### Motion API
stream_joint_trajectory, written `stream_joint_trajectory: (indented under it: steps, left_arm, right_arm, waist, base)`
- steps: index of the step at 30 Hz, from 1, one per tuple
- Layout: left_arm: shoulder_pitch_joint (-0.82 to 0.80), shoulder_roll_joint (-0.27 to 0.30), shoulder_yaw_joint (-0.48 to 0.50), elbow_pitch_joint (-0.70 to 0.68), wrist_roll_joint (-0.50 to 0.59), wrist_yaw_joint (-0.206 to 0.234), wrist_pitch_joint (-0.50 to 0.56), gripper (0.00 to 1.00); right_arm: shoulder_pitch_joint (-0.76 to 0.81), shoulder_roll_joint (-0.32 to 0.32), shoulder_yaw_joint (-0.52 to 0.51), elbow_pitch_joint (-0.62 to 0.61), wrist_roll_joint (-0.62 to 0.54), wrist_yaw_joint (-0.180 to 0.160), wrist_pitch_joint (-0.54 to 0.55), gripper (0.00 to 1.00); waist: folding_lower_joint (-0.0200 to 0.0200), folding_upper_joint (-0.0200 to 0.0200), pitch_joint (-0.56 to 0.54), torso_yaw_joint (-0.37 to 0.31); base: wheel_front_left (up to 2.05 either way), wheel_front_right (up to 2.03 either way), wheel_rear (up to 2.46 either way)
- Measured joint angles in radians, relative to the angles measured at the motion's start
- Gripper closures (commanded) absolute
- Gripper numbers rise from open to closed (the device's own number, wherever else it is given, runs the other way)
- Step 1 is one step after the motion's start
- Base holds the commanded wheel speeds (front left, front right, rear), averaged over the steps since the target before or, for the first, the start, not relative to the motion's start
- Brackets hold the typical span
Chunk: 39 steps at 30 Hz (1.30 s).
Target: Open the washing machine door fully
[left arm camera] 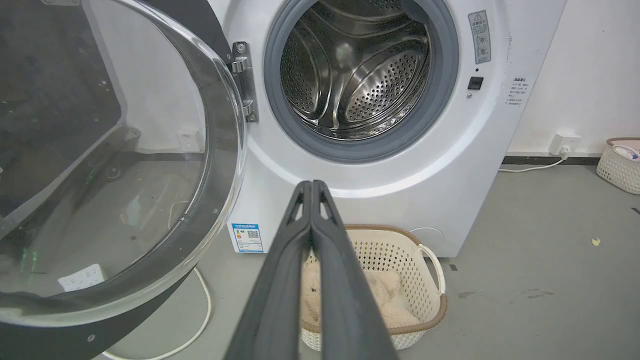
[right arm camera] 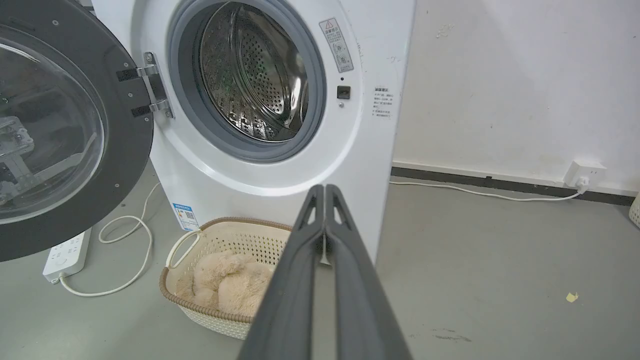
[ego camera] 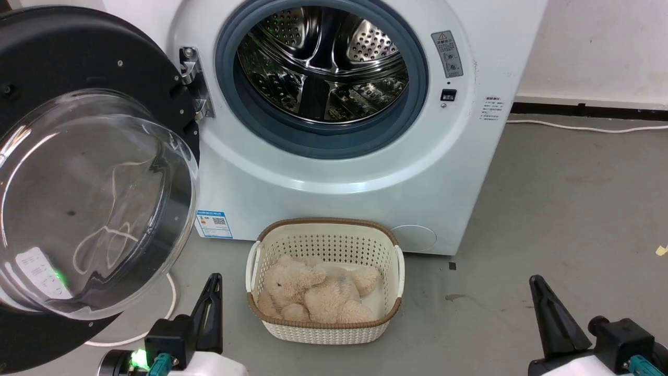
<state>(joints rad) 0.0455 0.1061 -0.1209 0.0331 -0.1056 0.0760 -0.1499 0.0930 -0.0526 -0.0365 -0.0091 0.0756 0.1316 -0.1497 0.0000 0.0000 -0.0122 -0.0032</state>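
Note:
The white washing machine [ego camera: 365,172] stands ahead with its steel drum [ego camera: 323,62] exposed. The washing machine door [ego camera: 78,172], a black disc with a bulging clear glass bowl, is swung wide out to the left on its hinge [ego camera: 194,83]. The same door [left arm camera: 100,165] fills the left of the left wrist view and shows as door [right arm camera: 60,130] in the right wrist view. My left gripper [ego camera: 214,279] is shut and empty, low, just right of the door's lower edge. My right gripper [ego camera: 537,284] is shut and empty at the lower right, far from the door.
A cream perforated basket [ego camera: 326,235] holding a beige plush toy [ego camera: 313,295] sits on the floor before the machine. A white power strip [right arm camera: 65,252] and cord [right arm camera: 130,240] lie under the door. Another basket [left arm camera: 620,165] stands by the right wall. Grey floor lies open to the right.

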Motion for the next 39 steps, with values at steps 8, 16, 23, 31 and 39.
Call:
stream_joint_trajectory:
  steps: [8, 16, 23, 31, 39]
  left_arm:
    - [-0.005, -0.006, 0.014, -0.004, 0.017, -0.009, 0.023, 1.0]
    - [-0.006, -0.018, 0.034, -0.009, 0.028, -0.018, 0.044, 1.0]
    - [-0.009, -0.025, 0.046, -0.012, 0.042, -0.027, 0.062, 1.0]
    - [-0.01, -0.029, 0.061, -0.015, 0.051, -0.037, 0.077, 1.0]
    - [-0.016, -0.032, 0.072, -0.019, 0.062, -0.045, 0.093, 1.0]
  right_arm:
    - [-0.011, 0.0, 0.006, 0.001, -0.013, 0.0, 0.023, 1.0]
    - [-0.02, 0.0, 0.011, 0.002, -0.021, 0.0, 0.043, 1.0]
    - [-0.023, 0.0, 0.014, 0.002, -0.032, 0.0, 0.06, 1.0]
    - [-0.042, 0.0, 0.018, 0.003, -0.038, 0.0, 0.078, 1.0]
    - [-0.044, 0.0, 0.022, 0.004, -0.046, 0.0, 0.094, 1.0]
  waist:
    - [0.0, 0.0, 0.002, 0.0]
    - [0.0, 0.0, 0.003, 0.001]
    - [0.0, 0.0, 0.005, 0.001]
    - [0.0, 0.0, 0.006, 0.002]
    - [0.0, 0.0, 0.008, 0.002]
  base:
    - [0.0, 0.0, 0.0]
    - [0.0, 0.0, 0.0]
    - [0.0, 0.0, 0.0]
    - [0.0, 0.0, 0.0]
    - [0.0, 0.0, 0.0]
